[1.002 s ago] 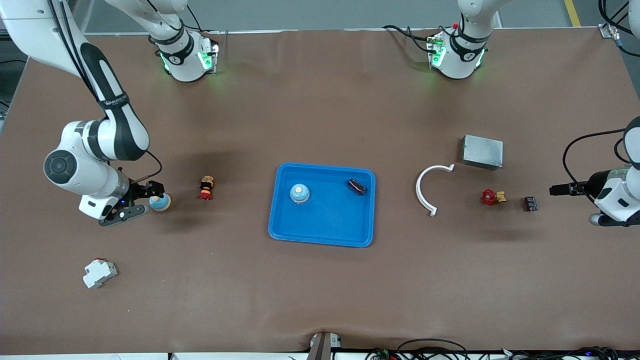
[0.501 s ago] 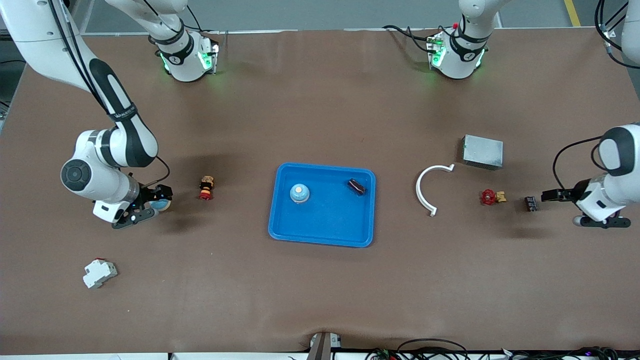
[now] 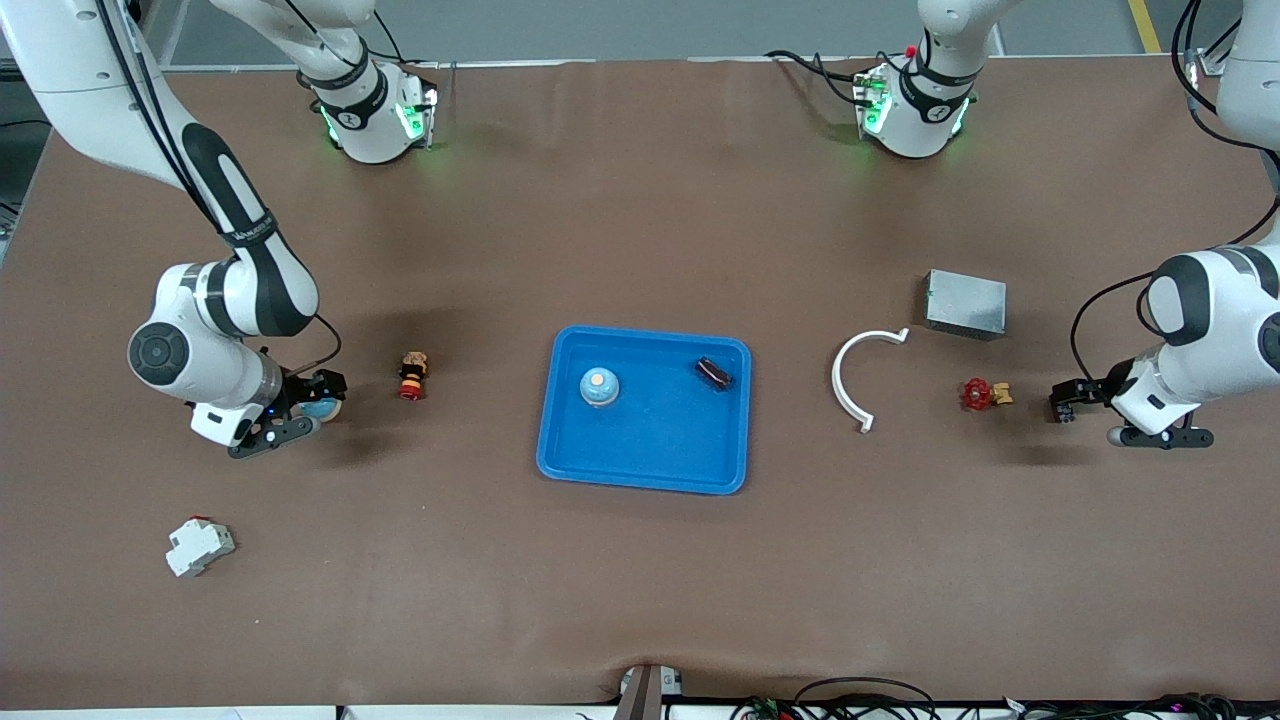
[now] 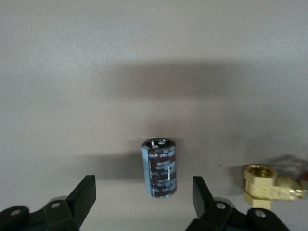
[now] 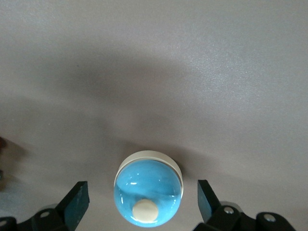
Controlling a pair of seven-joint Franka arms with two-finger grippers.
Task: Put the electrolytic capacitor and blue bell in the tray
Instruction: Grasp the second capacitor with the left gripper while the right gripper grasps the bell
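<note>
At the left arm's end of the worktop [image 3: 640, 580], the left gripper [image 4: 143, 195] is low over a capacitor [image 4: 160, 167], its fingers apart with the part lying between them and touching neither. A brass fitting [image 4: 260, 185] with a red handwheel [image 3: 976, 394] lies just beside it, toward the tray [image 3: 650, 470]. At the right arm's end, the right gripper [image 5: 143, 199] straddles a blue bell [image 5: 148, 187] that sits on the worktop, fingers spread wide on either side with gaps showing. The tray lies mid-worktop and already holds a second bell [image 3: 599, 386] and a second, dark capacitor [image 3: 714, 373], well apart. Between tray and left gripper are a white arc [image 3: 852, 378] and a grey box [image 3: 965, 304]. A red-and-yellow part [image 3: 412, 375] lies between the tray and the right gripper; a white breaker [image 3: 199, 546] lies nearer the front camera.
</note>
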